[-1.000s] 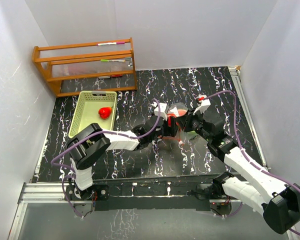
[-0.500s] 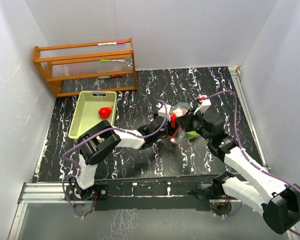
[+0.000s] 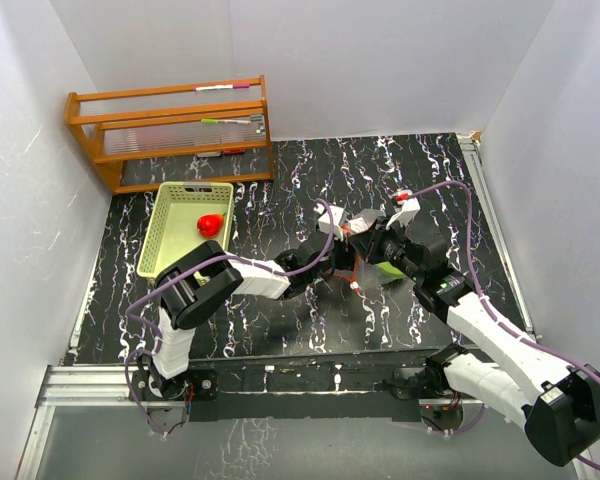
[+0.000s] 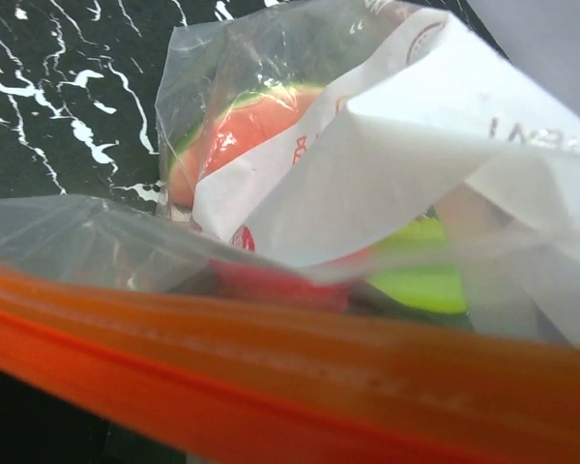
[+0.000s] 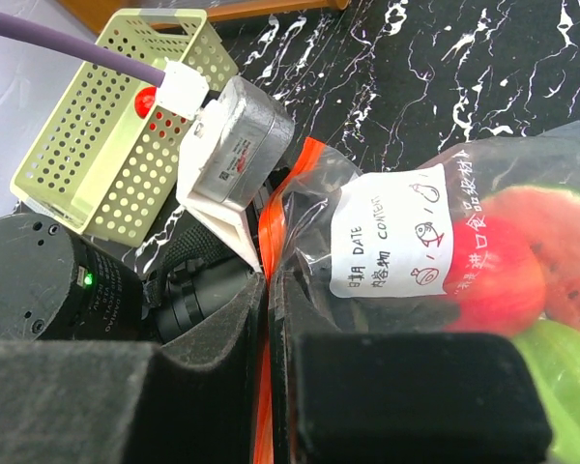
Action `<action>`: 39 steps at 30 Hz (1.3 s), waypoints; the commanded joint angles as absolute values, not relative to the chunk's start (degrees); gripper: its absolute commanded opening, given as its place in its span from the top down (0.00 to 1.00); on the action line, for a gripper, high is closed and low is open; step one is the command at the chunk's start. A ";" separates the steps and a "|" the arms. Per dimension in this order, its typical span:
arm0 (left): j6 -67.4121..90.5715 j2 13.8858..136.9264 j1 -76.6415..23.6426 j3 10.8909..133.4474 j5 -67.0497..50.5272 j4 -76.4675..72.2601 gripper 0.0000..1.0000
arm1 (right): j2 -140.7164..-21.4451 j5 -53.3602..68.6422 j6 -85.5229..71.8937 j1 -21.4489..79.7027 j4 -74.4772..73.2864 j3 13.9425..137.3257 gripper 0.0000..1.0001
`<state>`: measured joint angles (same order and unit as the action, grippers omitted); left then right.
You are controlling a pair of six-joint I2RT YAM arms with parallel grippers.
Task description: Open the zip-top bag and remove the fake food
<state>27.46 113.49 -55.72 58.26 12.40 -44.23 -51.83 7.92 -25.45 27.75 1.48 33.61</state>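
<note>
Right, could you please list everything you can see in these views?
zip-top bag: one, clear with orange-red zip strip and white label, table centre
watermelon slice: one, red with green rind, inside the bag
round fruit: one, red, inside the bag
green piece: one, lime green, inside the bag
basket: one, pale green, left side of table
red piece: one, red, in the basket
wooden rack: one, orange-brown, back left corner
table: one, black with white marbling
left gripper: one, black, at the bag; jaws hidden
right gripper: one, black, shut on the zip strip
</note>
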 commanded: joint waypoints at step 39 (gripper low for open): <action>26.04 103.73 -55.87 50.58 11.79 -48.32 0.36 | -50.69 -1.22 -23.61 27.94 0.80 35.07 0.92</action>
